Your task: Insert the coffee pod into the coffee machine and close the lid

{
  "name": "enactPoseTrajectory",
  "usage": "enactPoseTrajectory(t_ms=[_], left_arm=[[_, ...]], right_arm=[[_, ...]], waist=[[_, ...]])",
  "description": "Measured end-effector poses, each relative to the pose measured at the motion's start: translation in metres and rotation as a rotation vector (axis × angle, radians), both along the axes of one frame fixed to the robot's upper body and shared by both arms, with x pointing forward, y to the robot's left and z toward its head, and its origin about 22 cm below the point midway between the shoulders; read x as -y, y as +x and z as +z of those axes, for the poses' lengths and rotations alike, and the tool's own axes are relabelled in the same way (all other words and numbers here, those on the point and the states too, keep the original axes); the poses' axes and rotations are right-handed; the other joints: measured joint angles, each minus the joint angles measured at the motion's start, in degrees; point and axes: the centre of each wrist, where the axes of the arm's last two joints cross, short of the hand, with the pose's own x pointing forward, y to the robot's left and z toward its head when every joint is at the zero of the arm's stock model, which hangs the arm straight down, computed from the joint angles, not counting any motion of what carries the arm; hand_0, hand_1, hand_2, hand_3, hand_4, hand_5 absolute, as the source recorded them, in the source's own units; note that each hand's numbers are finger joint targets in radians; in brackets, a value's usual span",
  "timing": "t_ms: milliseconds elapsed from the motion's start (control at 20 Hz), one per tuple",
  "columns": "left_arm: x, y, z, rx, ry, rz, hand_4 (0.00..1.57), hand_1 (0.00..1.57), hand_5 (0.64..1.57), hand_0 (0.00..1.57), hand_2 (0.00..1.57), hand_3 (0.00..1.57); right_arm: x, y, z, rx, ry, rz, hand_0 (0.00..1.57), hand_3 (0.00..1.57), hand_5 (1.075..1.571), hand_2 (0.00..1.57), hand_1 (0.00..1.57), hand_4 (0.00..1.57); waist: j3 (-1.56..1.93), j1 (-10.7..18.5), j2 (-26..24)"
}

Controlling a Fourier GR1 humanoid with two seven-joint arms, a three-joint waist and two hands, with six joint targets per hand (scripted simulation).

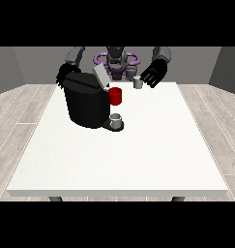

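Observation:
A black coffee machine [85,104] stands on the left half of the white table [138,150]. Its grey lid [100,76] is tilted up and open. A red part [115,96] shows at the machine's front, above a small grey cup [116,119] on its base. A small grey coffee pod [137,83] sits near the table's far edge. The hand at the view's right [154,74] hovers just right of the pod with its fingers spread, apart from it. The hand at the view's left [65,74] is behind the machine, largely hidden.
The table's far edge lies just behind the pod. Wooden floor surrounds the table.

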Motion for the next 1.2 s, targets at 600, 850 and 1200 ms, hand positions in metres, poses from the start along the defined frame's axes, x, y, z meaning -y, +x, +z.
enactPoseTrajectory(t_ms=[600,850,1200], left_arm=[[0.006,0.017,0.078,0.100,-0.044,0.060,0.52,1.28,1.571,1.28,1.33,1.26],[0.011,0.020,0.094,0.127,-0.035,0.062,0.49,1.28,1.571,1.28,1.30,1.24],[0.023,0.023,0.097,0.119,-0.028,0.048,0.50,1.33,1.571,1.33,1.34,1.23]], right_arm=[[-0.018,0.014,0.039,0.075,-0.028,0.038,0.00,0.00,1.571,0.00,0.00,0.48],[-0.023,0.014,0.043,0.101,-0.027,0.035,0.00,0.00,1.571,0.00,0.00,0.52],[-0.013,0.017,0.044,0.103,-0.022,0.013,0.00,0.00,1.571,0.00,0.00,0.52]], waist=[[0.00,-5.55,4.41],[0.01,-6.17,5.87],[0.01,-6.25,6.99]])
